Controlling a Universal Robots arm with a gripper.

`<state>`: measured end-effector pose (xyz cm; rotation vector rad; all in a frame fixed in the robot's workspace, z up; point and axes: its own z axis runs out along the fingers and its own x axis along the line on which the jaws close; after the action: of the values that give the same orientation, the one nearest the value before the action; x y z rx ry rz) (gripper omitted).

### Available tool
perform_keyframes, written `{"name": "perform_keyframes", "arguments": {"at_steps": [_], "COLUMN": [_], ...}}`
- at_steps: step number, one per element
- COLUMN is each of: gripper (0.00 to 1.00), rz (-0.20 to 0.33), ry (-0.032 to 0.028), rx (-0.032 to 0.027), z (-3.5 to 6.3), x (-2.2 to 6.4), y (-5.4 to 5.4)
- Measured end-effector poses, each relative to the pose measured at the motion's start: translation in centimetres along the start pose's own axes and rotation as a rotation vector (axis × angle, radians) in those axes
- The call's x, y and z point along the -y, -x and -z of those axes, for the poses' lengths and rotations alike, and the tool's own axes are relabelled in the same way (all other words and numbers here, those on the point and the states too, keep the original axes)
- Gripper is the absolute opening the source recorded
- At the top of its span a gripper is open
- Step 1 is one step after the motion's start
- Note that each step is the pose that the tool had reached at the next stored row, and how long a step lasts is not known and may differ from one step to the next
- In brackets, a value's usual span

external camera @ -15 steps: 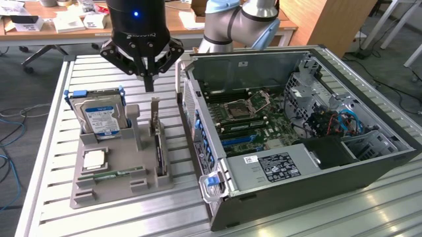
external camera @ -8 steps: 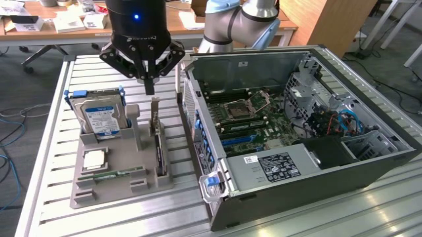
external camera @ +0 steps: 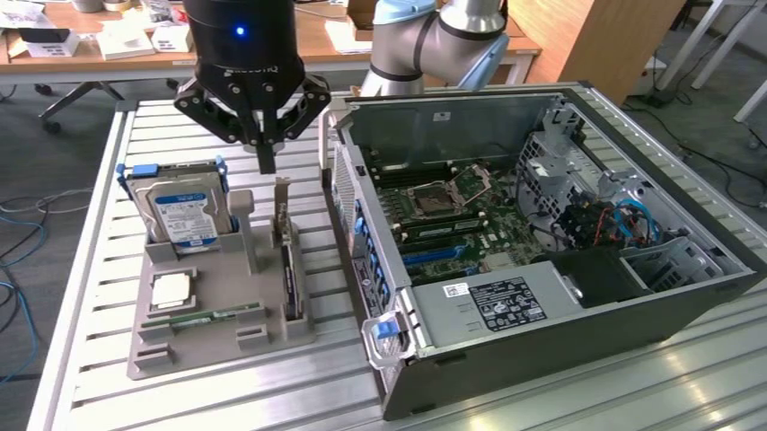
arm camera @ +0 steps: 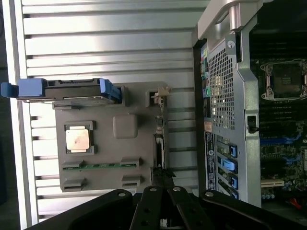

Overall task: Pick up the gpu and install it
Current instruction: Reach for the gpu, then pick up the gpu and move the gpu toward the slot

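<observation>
The gpu [external camera: 289, 269] is a thin dark card standing on edge in a grey holder tray [external camera: 198, 350], its silver bracket end pointing up. My gripper [external camera: 264, 162] hangs just above that bracket end, slightly toward the exterior view's left. Its fingers are shut together and hold nothing. In the wrist view the gpu [arm camera: 159, 139] appears as a narrow strip, with the gripper [arm camera: 161, 175] over its near end. The open computer case [external camera: 540, 233] lies on its side at the exterior view's right, with the motherboard and its blue slot [external camera: 434, 256] exposed.
On the same tray sit a silver hard drive with a blue label [external camera: 180, 214] in a blue caddy, a square processor chip [external camera: 171, 289] and a green memory stick [external camera: 207, 316]. The case's rear wall [arm camera: 223, 96] stands close beside the gpu. All of it rests on a slatted metal table [external camera: 180, 126].
</observation>
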<state>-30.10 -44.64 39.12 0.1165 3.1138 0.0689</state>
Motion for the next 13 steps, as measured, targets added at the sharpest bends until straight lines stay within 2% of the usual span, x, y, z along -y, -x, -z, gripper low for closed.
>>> {"name": "perform_keyframes", "arguments": {"at_steps": [3,13], "gripper": [0.11,0.11], "rz": [0.000,0.000], "ry": [0.0000,0.0000], "rx": [0.0001,0.0001], "z": [0.00,0.00], "x": [0.24,0.26], "y": [0.02,0.02]}}
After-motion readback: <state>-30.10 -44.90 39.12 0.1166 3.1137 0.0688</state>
